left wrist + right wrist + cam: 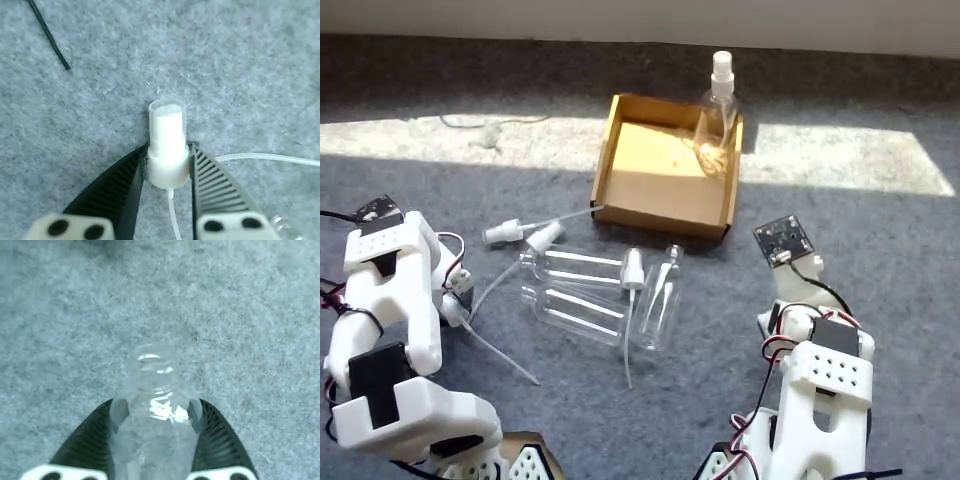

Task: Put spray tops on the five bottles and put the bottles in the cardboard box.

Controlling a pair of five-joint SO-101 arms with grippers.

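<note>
Well, our left gripper (168, 150) pinched a top (167, 122) by its collar, our right gripper (156, 404) clamped 1 open bottle (150, 367) below the neck; we judged the tube (173, 212) should enter first, straight.

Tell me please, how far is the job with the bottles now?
Done: one capped bottle stands in the cardboard box. In hand: the left tool holds a spray top, the right tool an open bottle. Left: three bottles lie outside the box.
</note>
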